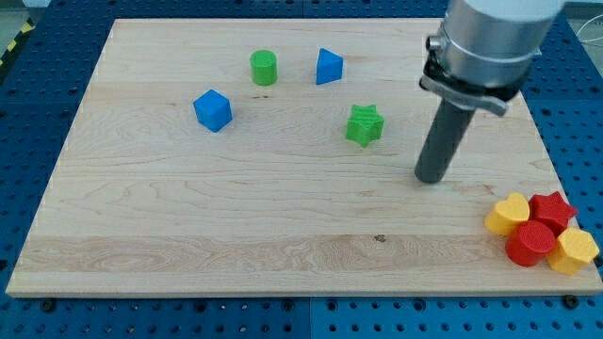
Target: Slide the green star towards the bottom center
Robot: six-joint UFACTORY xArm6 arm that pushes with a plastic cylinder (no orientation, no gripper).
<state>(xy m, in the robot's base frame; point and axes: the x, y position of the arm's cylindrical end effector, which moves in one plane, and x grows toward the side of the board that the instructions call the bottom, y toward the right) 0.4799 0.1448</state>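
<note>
Wooden board (283, 235) fills most of the view; my tip (431, 177) is a bare rod, grasping nothing, resting on the board to the view's right of the green star (364, 125), apart from it; star sits right of centre in the upper half, w/ blue wedge-like block (328, 67), green cylinder (264, 68), blue cube (213, 110) to its upper left; red/yellow cluster (540, 232) at lower right; star prob. light, rigid plastic, slides easily but may spin off its points; best pushed from its top side, centred, toward the view's bottom.

board: light wooden table top (283, 235)
upper part: green cylinder (264, 68), blue cube (213, 109), blue wedge-ish block (328, 67), green star (364, 125)
bottom-right corner: yellow heart (508, 214), red star (553, 209), red cylinder (530, 243), yellow block (575, 250), all bunched up touching
</note>
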